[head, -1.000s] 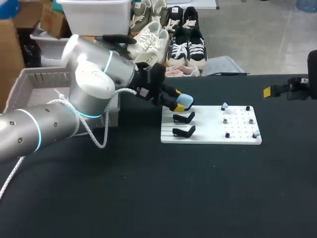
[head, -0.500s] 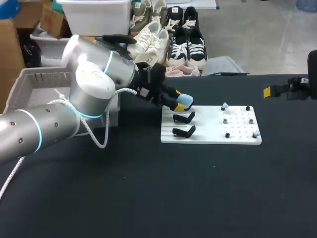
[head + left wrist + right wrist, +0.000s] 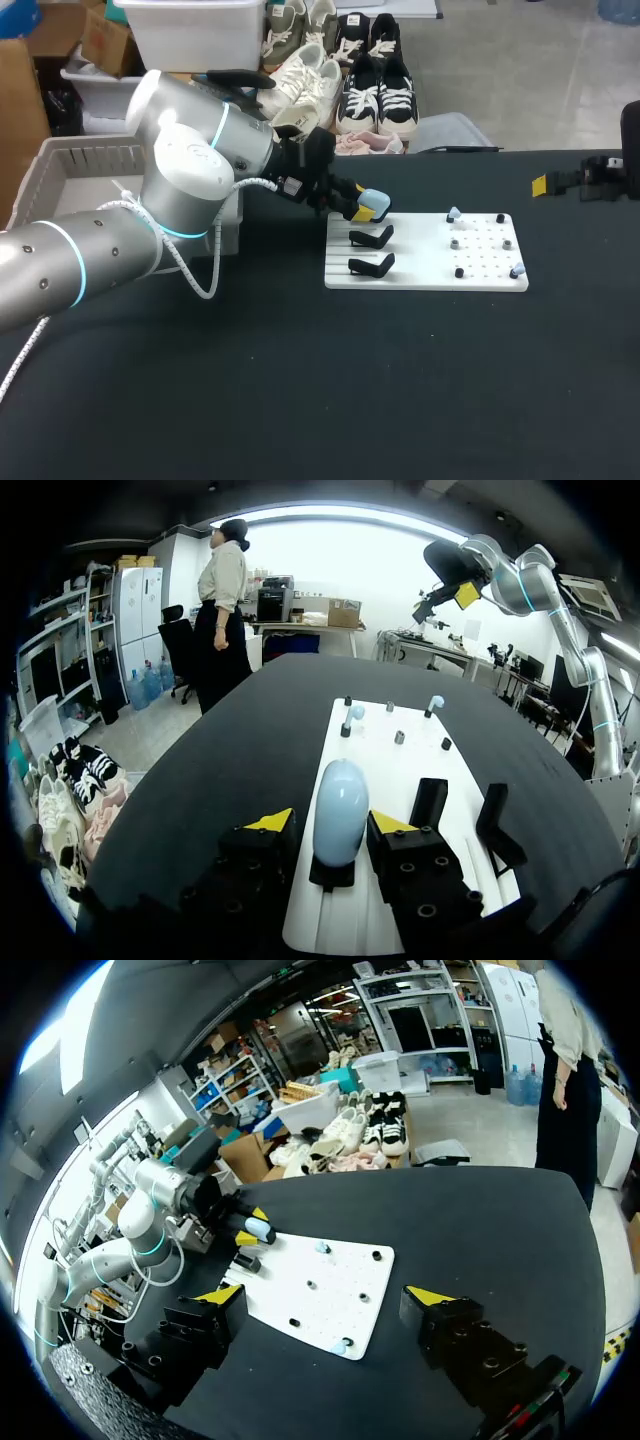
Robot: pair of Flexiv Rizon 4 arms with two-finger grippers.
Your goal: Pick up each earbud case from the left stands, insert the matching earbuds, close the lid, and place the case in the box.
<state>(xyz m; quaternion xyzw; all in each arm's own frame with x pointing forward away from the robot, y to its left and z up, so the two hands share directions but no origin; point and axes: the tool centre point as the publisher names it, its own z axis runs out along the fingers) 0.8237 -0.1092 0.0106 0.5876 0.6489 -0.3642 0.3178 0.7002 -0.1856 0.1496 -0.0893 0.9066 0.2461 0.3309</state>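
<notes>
Case (image 3: pixel 373 204), pale blue, upright on stand (image 3: pixel 331 873) at 10 o'clock corner of board (image 3: pixel 480 272). Head view hides grip. Left wrist view shows left gripper (image 3: pixel 331 822) straddling case, gap on one side. Right gripper (image 3: pixel 326 1296) spread wide, empty, at 2 o'clock of table (image 3: pixel 300 400).

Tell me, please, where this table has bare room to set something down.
Free: the near stretch of the black table, in front of the white board, and the strip between the board and the right gripper. Crowded: the board's left end, where the left gripper straddles the blue earbud case.
</notes>
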